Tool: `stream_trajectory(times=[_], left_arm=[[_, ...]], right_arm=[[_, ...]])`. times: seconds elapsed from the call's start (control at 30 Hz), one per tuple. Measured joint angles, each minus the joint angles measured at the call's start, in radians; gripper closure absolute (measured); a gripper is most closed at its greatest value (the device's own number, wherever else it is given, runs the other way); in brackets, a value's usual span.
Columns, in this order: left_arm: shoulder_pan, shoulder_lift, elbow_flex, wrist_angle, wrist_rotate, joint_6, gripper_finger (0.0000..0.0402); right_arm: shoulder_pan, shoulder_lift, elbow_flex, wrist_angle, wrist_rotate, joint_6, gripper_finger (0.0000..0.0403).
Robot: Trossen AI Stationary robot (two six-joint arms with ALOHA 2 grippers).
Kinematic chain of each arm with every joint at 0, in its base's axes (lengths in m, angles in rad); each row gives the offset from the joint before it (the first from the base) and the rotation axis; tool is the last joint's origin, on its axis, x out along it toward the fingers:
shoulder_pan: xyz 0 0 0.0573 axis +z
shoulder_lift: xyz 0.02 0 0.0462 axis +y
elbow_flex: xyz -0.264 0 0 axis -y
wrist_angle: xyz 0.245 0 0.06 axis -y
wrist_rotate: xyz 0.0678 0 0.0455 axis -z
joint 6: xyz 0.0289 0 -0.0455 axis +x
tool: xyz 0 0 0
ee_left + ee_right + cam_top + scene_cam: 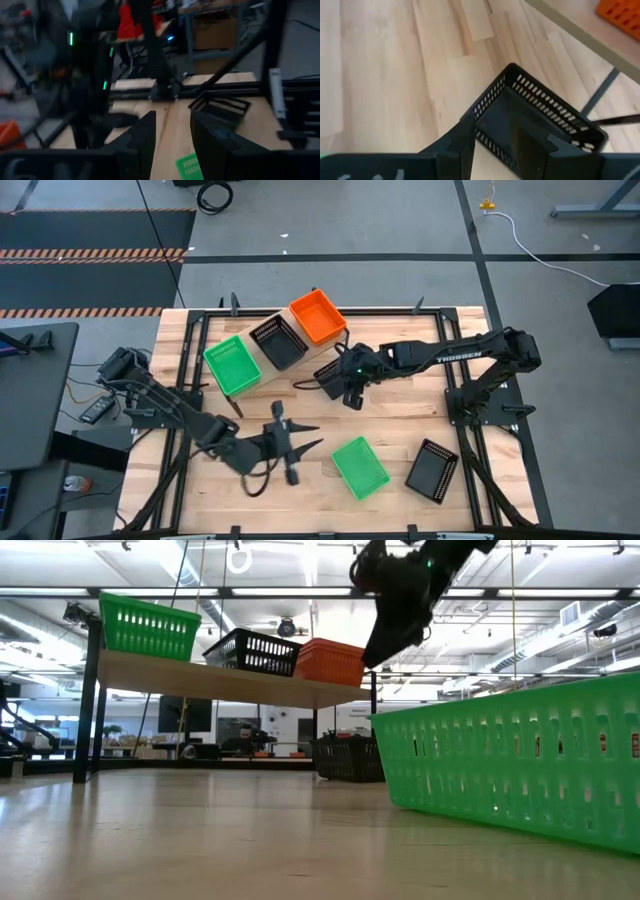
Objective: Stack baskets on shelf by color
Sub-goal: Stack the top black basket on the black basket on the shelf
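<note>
The shelf (262, 330) stands slanted at the table's far left and carries a green basket (232, 367), a black basket (278, 342) and an orange basket (318, 317); all three show in the low view too. My right gripper (338, 380) hovers by the shelf's right end, part open above another black basket (545, 115). A second green basket (358, 467) and a black one (432, 470) rest flat on the table near the front right. My left gripper (320, 436) is open, high over the table's near middle, its fingers pointing toward those two baskets. My right gripper is above the black basket and holds nothing. Both fingers are clear of the basket. The basket rests flat on the table, its open side facing the wrist camera.
A black metal frame (470, 415) rims the table, with uprights at the sides. The shelf's thin black legs (88, 700) stand on the tabletop. Bare wood (400, 415) lies between the shelf and the two baskets near the table's front right.
</note>
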Motion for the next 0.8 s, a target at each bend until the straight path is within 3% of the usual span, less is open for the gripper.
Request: stream_trajectory(times=[0.33,0.8], left_arm=[[-0.062,-0.06,0.003,-0.078,-0.061,0.033,0.0274],[-0.051,-0.06,0.003,-0.067,-0.056,0.031,0.0273]], right_arm=[[-0.001,0.004,-0.196,0.343,0.062,0.016,0.0277],[0.028,0.004,-0.369,0.34,0.073,-0.095,0.0224]])
